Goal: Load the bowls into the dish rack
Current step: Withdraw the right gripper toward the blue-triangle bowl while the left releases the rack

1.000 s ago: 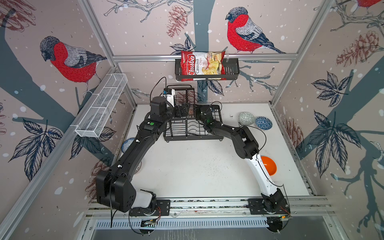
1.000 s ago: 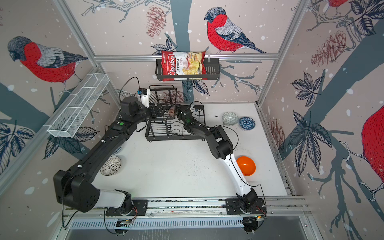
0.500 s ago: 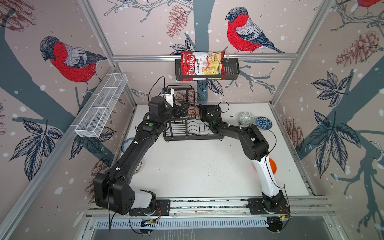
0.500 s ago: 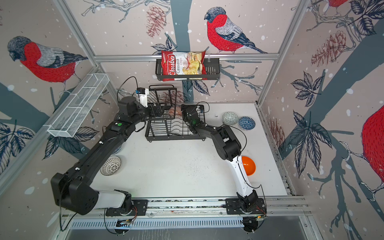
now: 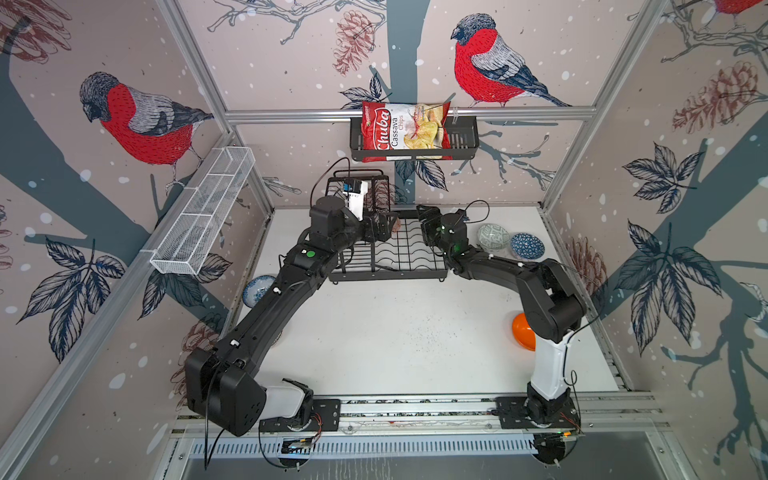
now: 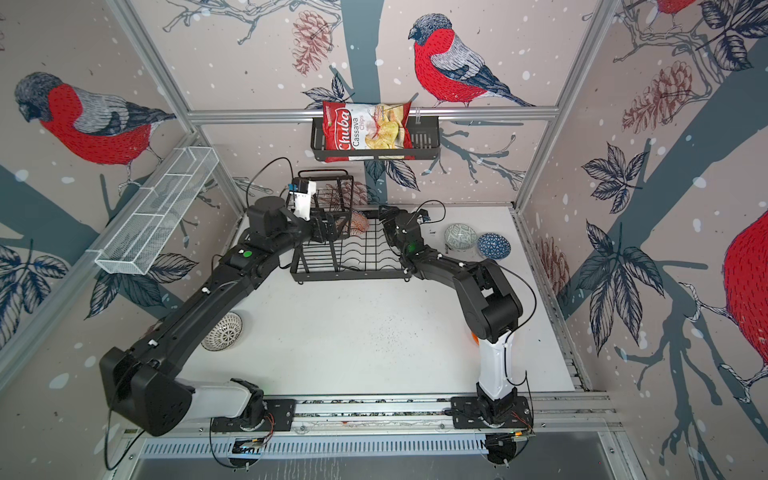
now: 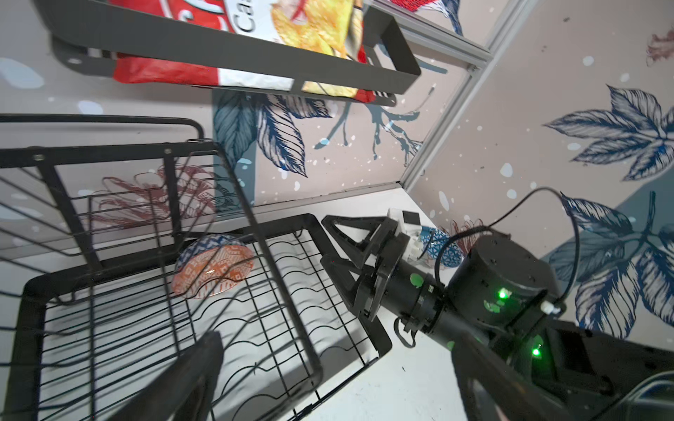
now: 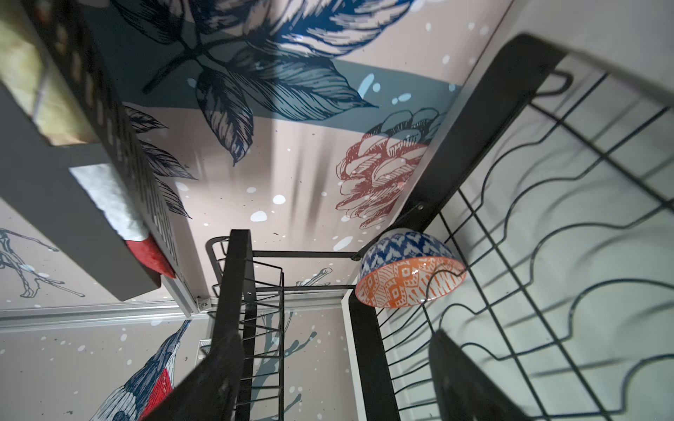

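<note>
The black wire dish rack [image 5: 388,253] stands at the back of the table. A salmon-lined bowl with a blue-patterned outside [image 7: 213,268] leans on its edge in the wavy wires at the rack's far end; it also shows in the right wrist view [image 8: 408,269] and in a top view [image 6: 358,222]. My right gripper [image 5: 424,221] hangs open over the rack's right side, apart from the bowl, with nothing between its fingers [image 8: 204,379]. My left gripper [image 5: 377,227] is open and empty at the raised basket tier [image 7: 120,204], left of the bowl.
On the table right of the rack sit a grey-green bowl [image 5: 492,236] and a blue geometric bowl [image 5: 527,245]. An orange bowl [image 5: 521,336] lies behind the right arm. A blue-white floral bowl [image 5: 257,289] and a white radial-patterned bowl [image 6: 222,331] lie under the left arm. A basket with a chips bag [image 5: 405,133] hangs on the back wall.
My right gripper has opened, let go of the salmon bowl and drawn back to the right. The bowl stays leaning in the rack. The left arm has moved a little to the right.
</note>
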Robot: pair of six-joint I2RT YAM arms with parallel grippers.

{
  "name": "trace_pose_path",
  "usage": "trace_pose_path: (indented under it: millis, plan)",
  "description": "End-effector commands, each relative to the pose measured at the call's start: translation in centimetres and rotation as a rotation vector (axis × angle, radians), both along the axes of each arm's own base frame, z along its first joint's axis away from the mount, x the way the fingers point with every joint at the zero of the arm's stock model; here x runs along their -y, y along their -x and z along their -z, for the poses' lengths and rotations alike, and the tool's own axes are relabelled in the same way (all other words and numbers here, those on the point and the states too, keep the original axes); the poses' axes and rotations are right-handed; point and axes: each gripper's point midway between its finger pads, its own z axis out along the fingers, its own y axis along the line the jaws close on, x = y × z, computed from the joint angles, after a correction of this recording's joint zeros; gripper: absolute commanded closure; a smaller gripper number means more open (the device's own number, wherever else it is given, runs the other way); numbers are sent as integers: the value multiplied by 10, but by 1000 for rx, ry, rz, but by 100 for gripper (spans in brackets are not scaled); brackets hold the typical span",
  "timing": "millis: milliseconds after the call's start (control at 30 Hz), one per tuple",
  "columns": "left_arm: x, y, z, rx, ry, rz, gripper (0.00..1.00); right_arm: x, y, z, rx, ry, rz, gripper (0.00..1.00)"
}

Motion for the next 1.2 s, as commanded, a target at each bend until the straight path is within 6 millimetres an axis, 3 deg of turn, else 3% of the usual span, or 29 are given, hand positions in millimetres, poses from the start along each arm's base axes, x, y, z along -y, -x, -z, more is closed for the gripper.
trace_pose_path:
  millis: [0,100,233,400,600,767,967,1167]
  plan:
    - [12,8,-7,70,-41,12,2,20,9,-3,20,114,-25,3]
    - [31,18,1,85,-84,42,3,45,19,-12,36,161,-33,0]
    - [58,30,17,94,-152,71,2,88,29,-20,27,352,29,0]
    - [98,49,31,103,-226,108,2,149,44,-15,-44,555,135,0]
    - [138,67,51,115,-259,117,2,233,69,9,-147,656,276,0]
    - [167,70,75,100,-281,132,2,293,88,34,-241,610,373,0]
    - [195,61,91,91,-287,135,3,345,102,57,-314,573,468,0]
    - [212,47,104,97,-311,119,3,378,95,89,-404,561,476,0]
